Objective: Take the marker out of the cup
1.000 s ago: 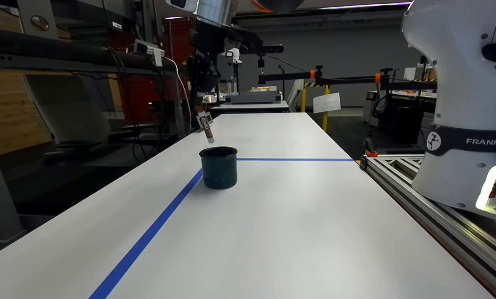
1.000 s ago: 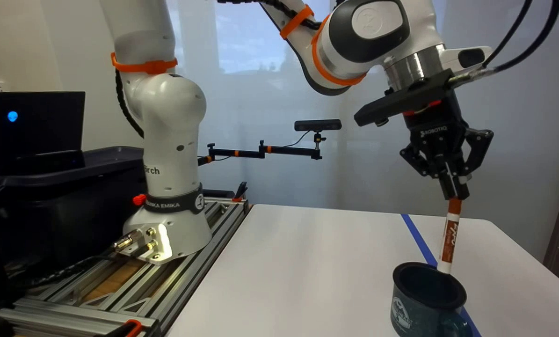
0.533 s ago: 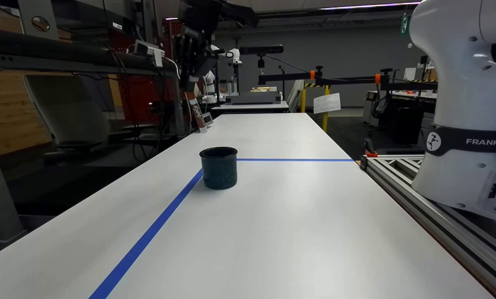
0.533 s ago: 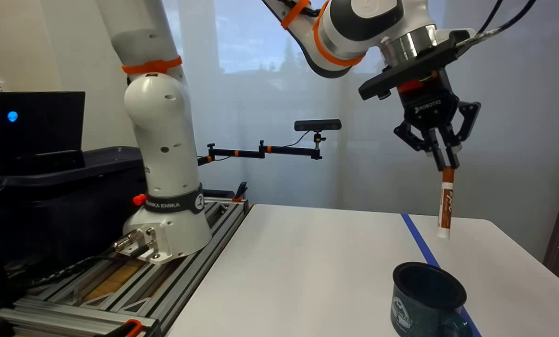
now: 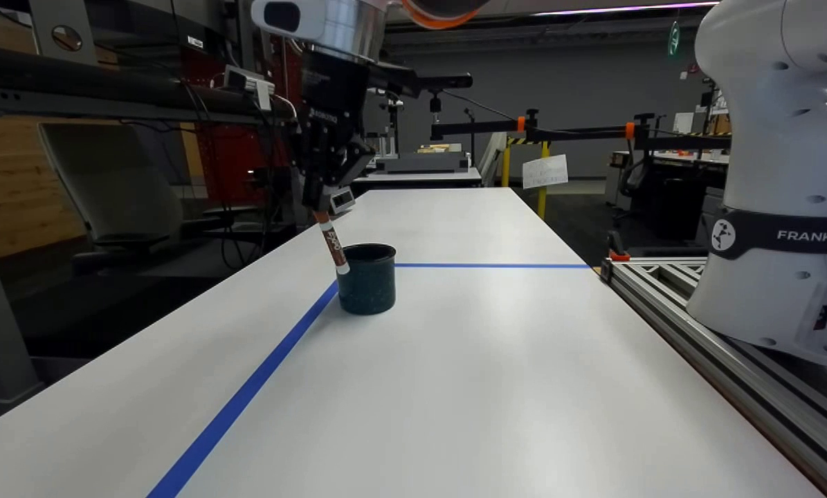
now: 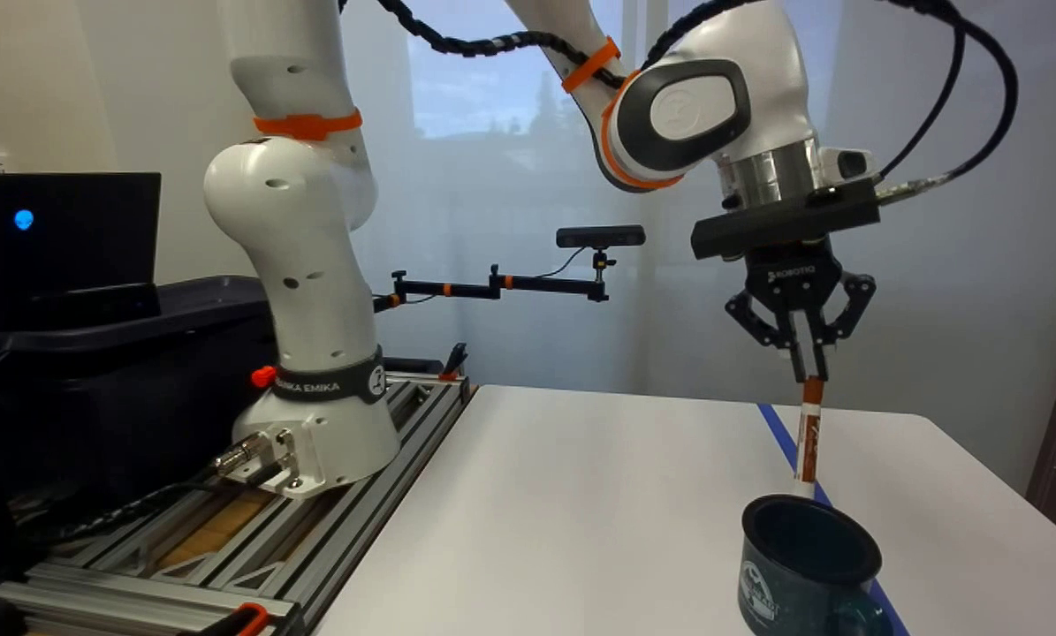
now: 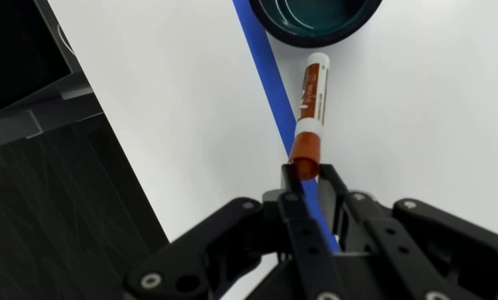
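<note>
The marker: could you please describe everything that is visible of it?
The marker is a slim cylinder, seemingly plastic, with a reddish-brown cap, a white band, a brown label with white lettering and a white end. The gripper pinches it by the cap, and it hangs tilted above the table, white end lowest. That end is outside the cup, close beside it; I cannot tell whether they touch.

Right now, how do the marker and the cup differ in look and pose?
Colour: the marker is reddish brown and white; the cup is dark teal.
Shape: the marker is a thin stick; the cup is wide and open-topped.
Pose: the marker hangs tilted, gripped at its cap end by the end effector; the cup stands upright on the table, ungripped.
Shared: both carry printed markings.
</note>
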`<state>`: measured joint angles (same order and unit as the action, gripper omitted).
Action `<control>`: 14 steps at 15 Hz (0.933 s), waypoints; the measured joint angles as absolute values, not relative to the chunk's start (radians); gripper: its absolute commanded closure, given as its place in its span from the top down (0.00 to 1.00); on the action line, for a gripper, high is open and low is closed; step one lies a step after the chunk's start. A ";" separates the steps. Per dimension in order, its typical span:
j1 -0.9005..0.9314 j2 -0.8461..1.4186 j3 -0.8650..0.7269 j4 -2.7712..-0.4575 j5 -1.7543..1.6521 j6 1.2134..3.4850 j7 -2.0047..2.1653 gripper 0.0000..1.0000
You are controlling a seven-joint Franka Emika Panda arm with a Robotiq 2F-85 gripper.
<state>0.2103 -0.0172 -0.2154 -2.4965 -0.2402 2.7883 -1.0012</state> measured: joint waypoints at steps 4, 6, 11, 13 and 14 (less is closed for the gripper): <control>0.124 0.058 -0.117 -2.482 -0.212 2.813 -1.086 0.04; 0.089 0.086 -0.079 -2.473 -0.207 2.816 -1.113 0.04; 0.009 0.145 0.041 -2.455 -0.022 2.819 -1.297 0.04; -0.029 0.166 0.100 -2.443 0.099 2.819 -1.404 0.04; -0.048 0.176 0.128 -2.434 0.154 2.818 -1.455 0.04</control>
<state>-0.0478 0.1762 0.1278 -2.4345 0.1536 2.8181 -1.4550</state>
